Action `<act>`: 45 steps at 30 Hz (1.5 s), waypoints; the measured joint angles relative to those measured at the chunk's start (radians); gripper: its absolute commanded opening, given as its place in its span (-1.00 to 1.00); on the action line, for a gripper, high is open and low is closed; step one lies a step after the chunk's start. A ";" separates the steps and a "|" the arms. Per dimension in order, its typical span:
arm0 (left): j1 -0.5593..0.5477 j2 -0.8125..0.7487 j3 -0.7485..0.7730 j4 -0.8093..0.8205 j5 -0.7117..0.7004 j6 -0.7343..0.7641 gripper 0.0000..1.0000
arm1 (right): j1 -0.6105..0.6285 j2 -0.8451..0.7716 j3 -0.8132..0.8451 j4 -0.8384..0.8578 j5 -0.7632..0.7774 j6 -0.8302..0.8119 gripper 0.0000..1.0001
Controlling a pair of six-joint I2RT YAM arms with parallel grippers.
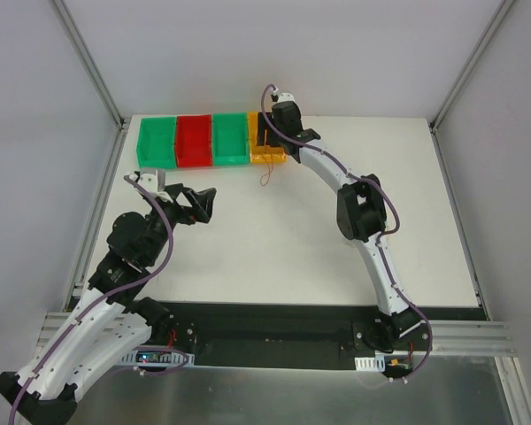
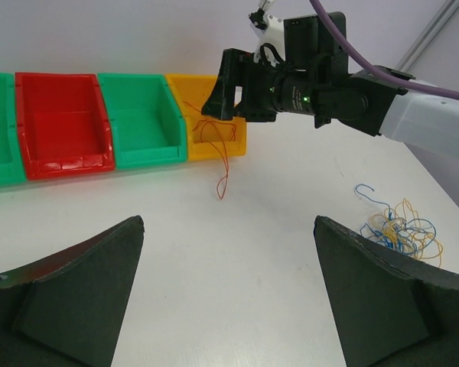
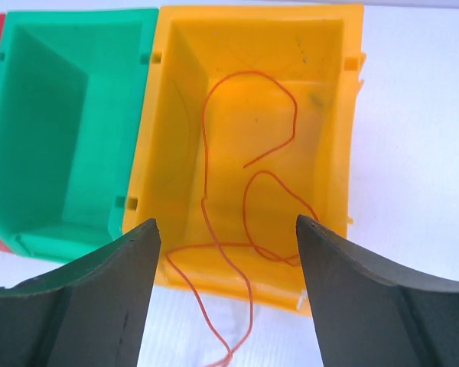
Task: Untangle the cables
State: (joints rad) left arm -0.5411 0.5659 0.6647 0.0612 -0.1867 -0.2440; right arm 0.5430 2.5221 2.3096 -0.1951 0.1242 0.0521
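One orange cable (image 3: 204, 160) lies coiled in the yellow bin (image 3: 168, 153), and its loop hangs over the bin's front wall onto the table (image 1: 267, 175). My right gripper (image 3: 228, 225) hovers open just above that front wall, touching nothing. In the left wrist view the same cable (image 2: 226, 164) dangles below the right gripper (image 2: 229, 88). A tangle of blue and yellow cables (image 2: 402, 228) lies on the table to the right. My left gripper (image 2: 229, 229) is open and empty over bare table, well left of the tangle.
Green (image 1: 157, 142), red (image 1: 194, 140) and green (image 1: 230, 138) bins stand in a row left of the yellow bin (image 1: 267, 155) along the table's far edge. The right arm (image 1: 363, 212) stretches across the table's right half. Metal frame posts border the table.
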 measured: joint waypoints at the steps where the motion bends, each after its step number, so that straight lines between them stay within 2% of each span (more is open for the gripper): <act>1: 0.000 0.000 0.000 0.000 0.001 -0.002 0.84 | 0.001 -0.015 -0.019 -0.005 0.001 -0.006 0.48; 5: 0.000 0.005 0.000 0.000 0.014 -0.007 0.84 | 0.014 -0.091 -0.125 -0.021 -0.002 -0.080 0.44; 11: 0.003 0.017 0.000 0.000 0.048 -0.025 0.84 | 0.059 -0.151 -0.216 -0.031 -0.035 -0.247 0.55; 16: 0.006 0.028 0.000 -0.001 0.064 -0.035 0.84 | 0.070 -0.143 -0.201 -0.055 -0.078 -0.391 0.53; 22: 0.006 0.028 0.000 -0.002 0.070 -0.036 0.84 | 0.024 -0.101 -0.125 -0.079 -0.185 -0.513 0.50; 32: 0.006 0.028 0.000 -0.002 0.070 -0.035 0.84 | -0.015 -0.026 -0.058 -0.119 -0.296 -0.602 0.49; 35: 0.006 0.028 0.000 -0.002 0.070 -0.035 0.84 | -0.014 0.006 -0.024 -0.132 -0.312 -0.606 0.32; 45: 0.006 0.030 0.000 -0.002 0.070 -0.035 0.84 | -0.011 0.029 0.008 -0.138 -0.335 -0.610 -0.77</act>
State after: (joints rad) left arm -0.5346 0.5957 0.6647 0.0593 -0.1165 -0.2794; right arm 0.5320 2.5511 2.3177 -0.3336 -0.2111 -0.5575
